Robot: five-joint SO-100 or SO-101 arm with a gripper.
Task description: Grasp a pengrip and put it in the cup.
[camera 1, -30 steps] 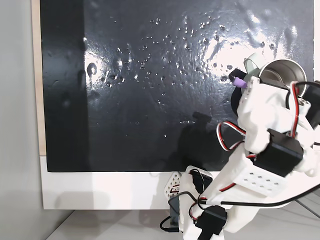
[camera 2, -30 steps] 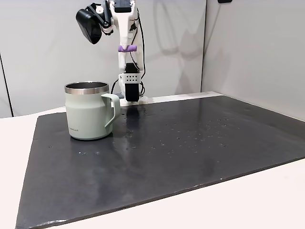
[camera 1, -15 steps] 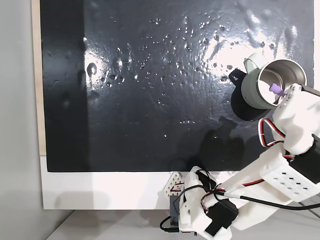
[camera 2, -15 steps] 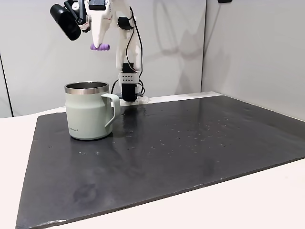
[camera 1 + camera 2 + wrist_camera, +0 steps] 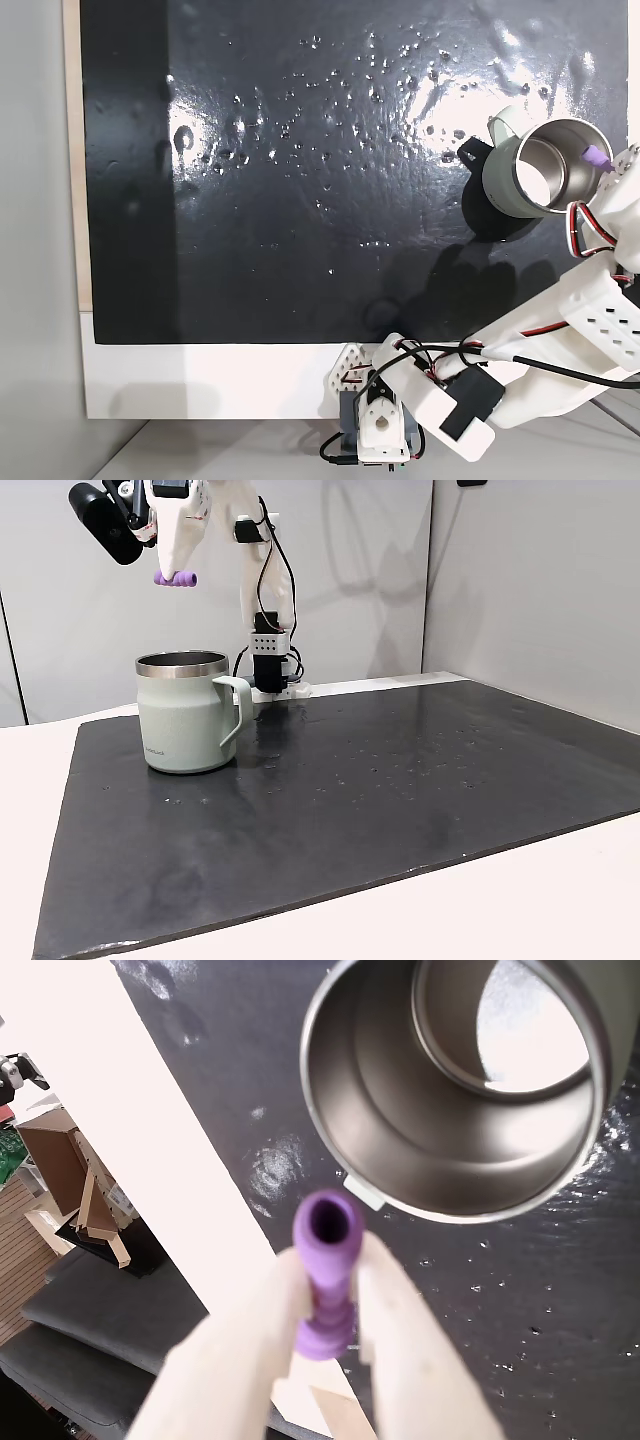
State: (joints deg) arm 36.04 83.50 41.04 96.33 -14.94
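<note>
The gripper point(image 5: 325, 1290) is pinching the pengrip point(image 5: 327, 1260) between its fingers, holding it in the air above the cup point(image 5: 188, 712). The cup is standing upright near the mat's point(image 5: 400, 800) back left corner in a fixed view.

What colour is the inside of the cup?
Shiny bare steel, silvery grey, inside the cup; its outside is pale grey-green. Clearest in the wrist view.

Text check: small dark mark low on the side of the cup point(image 5: 186, 712) in a fixed view, left of the handle, likely a brand print, too small to read. No legible words, numbers or signs on the arm, mat or walls in any view.
</note>
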